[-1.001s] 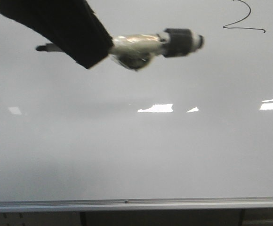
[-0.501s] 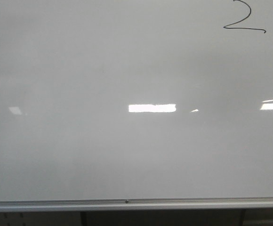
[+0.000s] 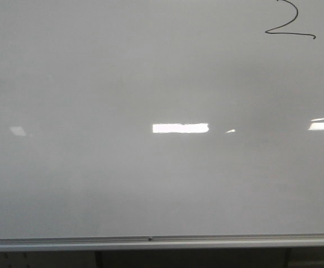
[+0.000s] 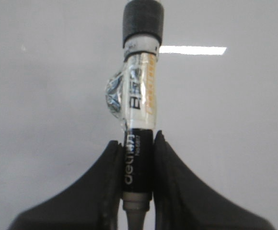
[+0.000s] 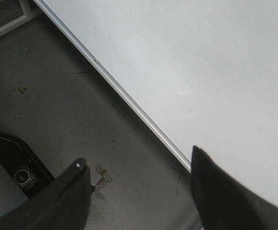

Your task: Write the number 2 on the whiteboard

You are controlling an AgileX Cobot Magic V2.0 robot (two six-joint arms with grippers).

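A: Whiteboard (image 3: 151,184) is seen filling the front view, glossy and pale grey; bright light reflections (image 3: 180,128) are spread across its middle, and a silver metal rim (image 3: 151,242) is seen along its bottom edge.

B: Number 2 (image 3: 287,23) is found at the board's upper right corner; it is drawn in thin black line, its curved top cut by the picture's edge, its wavy base stroke trailing to the right.

A: No arm is seen in the front view.

B: Left gripper (image 4: 138,158) is shown in its wrist view clenched on a marker pen (image 4: 140,100); the pen's black barrel is pinched between the two black fingers (image 4: 108,182), its white printed section and black cap are pointed away toward the board; whether the cap touches the board cannot be told.

A: Right gripper (image 5: 139,187) is shown released, its fingers well apart, nothing held between them; a dark scuffed floor (image 5: 57,105) and the board's rim are seen beyond it.
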